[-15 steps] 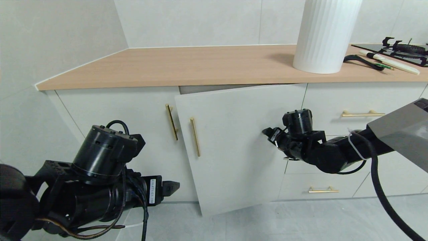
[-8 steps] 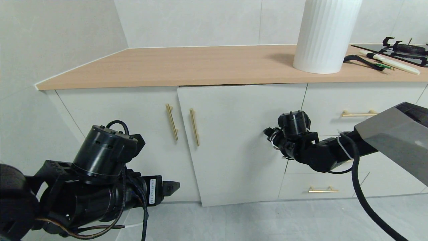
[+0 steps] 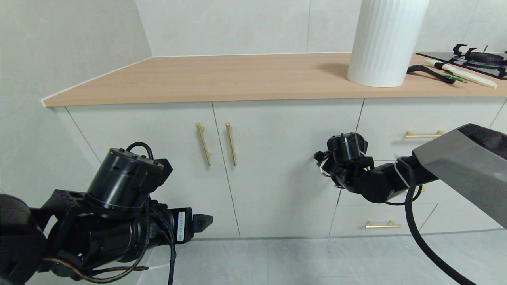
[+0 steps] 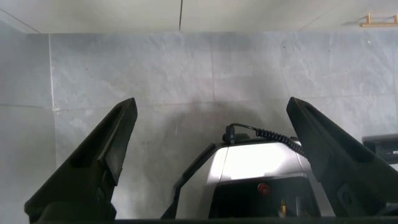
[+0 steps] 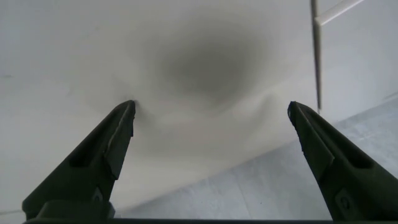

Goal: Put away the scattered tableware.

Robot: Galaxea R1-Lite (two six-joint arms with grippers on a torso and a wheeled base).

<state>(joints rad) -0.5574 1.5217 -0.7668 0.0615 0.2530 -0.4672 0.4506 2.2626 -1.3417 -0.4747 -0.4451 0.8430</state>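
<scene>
On the wooden countertop (image 3: 222,77) at the far right lie a black ladle (image 3: 429,72) and a white-handled utensil (image 3: 463,74). Below the counter, the white cabinet door (image 3: 277,166) with a gold handle (image 3: 231,144) sits flush with its neighbours. My right gripper (image 3: 318,158) is at that door's right side, its tips against the panel. In the right wrist view the right gripper (image 5: 210,107) stands open with the bare door surface between the fingers. My left gripper (image 3: 205,221) hangs low at the left, above the floor. The left wrist view has the left gripper (image 4: 211,102) open and holding nothing.
A tall white ribbed cylinder (image 3: 386,39) stands on the counter's right part, with a black stove grate (image 3: 479,57) behind the utensils. Drawers with gold handles (image 3: 424,135) lie right of the door. A second door handle (image 3: 202,144) is left of it. Grey tiled floor (image 3: 277,261) spreads below.
The cabinet door swung from ajar to fully shut, with my right gripper following it in toward the cabinet. The left arm has not moved.
</scene>
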